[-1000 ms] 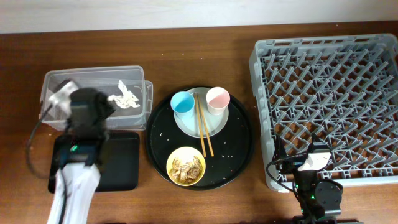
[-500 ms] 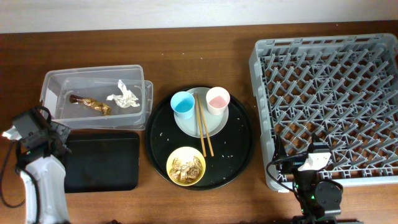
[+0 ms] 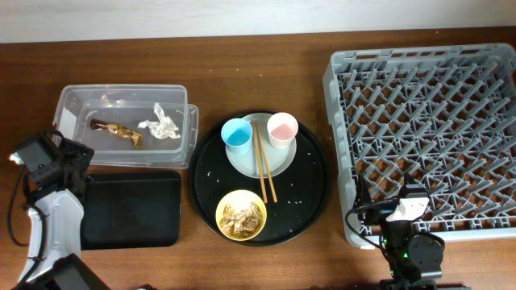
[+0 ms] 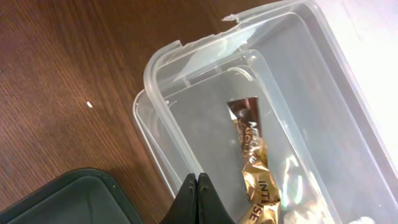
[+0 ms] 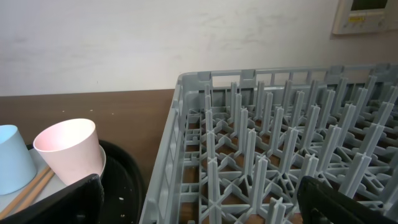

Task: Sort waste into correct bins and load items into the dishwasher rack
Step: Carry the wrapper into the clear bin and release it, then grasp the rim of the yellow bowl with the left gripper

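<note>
The brown-gold wrapper (image 3: 117, 132) and white tissue (image 3: 160, 123) lie in the clear tub (image 3: 121, 90). My left gripper (image 3: 44, 161) is shut and empty, left of the tub; its wrist view shows the fingertips (image 4: 197, 186) at the tub's rim (image 4: 149, 68), near the wrapper (image 4: 252, 162). The black tray (image 3: 133, 208) is empty. The blue cup (image 3: 237, 134), pink cup (image 3: 282, 129) and chopsticks (image 3: 263, 165) sit on the plate (image 3: 278, 161). The yellow bowl (image 3: 241, 214) holds food scraps. My right gripper (image 5: 205, 205) is open at the rack's (image 3: 427, 129) front left corner.
The plate and bowl rest on a large round black tray (image 3: 314, 193) speckled with rice grains. The right wrist view shows the pink cup (image 5: 68, 149), the blue cup (image 5: 12, 158) and the rack's pegs (image 5: 280, 143). A wall runs along the table's far edge.
My left arm has pulled back from over the tub to its left side. The wrapper, hidden under the arm before, now lies in the tub. The right arm has not moved.
</note>
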Action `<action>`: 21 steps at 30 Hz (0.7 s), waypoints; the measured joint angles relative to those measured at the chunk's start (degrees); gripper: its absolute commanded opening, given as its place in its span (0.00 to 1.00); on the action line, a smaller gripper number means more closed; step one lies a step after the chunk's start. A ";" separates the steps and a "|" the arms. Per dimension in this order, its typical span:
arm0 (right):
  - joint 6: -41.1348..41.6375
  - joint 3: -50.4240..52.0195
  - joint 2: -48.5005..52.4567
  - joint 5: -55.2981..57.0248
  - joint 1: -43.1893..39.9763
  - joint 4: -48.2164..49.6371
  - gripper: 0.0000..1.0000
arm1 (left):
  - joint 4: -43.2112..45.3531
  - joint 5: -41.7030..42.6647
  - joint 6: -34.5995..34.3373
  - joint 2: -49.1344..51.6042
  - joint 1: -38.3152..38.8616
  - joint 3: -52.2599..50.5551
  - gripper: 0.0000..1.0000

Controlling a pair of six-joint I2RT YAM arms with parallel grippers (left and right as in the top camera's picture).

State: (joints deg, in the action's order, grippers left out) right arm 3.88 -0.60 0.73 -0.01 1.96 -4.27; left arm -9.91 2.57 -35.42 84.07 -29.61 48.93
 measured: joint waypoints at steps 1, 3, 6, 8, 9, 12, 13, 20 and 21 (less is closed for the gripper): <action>0.04 0.00 0.00 0.00 0.00 0.00 0.99 | 0.11 0.22 0.00 0.04 0.00 0.00 0.01; 0.00 0.00 0.00 0.02 0.00 0.00 0.98 | 0.48 0.48 0.02 0.15 0.00 0.00 0.01; 0.02 0.00 0.00 0.00 0.00 0.00 0.98 | 2.75 1.53 0.02 0.22 0.00 -0.02 0.01; 0.00 0.00 0.00 0.00 0.00 0.00 0.98 | 4.85 4.59 0.04 0.15 -0.02 0.02 0.01; 0.02 0.00 0.00 0.02 0.00 0.00 0.98 | 5.03 6.25 0.02 0.02 -0.02 0.09 0.01; -0.02 0.00 0.00 0.00 0.00 0.00 0.98 | 2.49 12.48 0.00 -1.88 0.22 0.68 0.01; 0.00 0.00 0.00 0.00 0.00 0.00 0.98 | 0.20 14.75 0.02 -3.39 0.52 1.16 0.01; 0.02 0.00 0.00 0.00 0.00 0.00 0.98 | -23.37 25.73 5.18 -19.41 16.96 5.27 0.07; 0.00 0.00 0.00 0.00 0.00 0.00 0.98 | -25.86 25.51 5.92 -20.59 20.26 5.29 0.10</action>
State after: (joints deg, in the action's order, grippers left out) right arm 3.88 -0.60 0.73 -0.01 1.96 -4.27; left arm -35.77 28.08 -29.50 63.48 -9.34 54.22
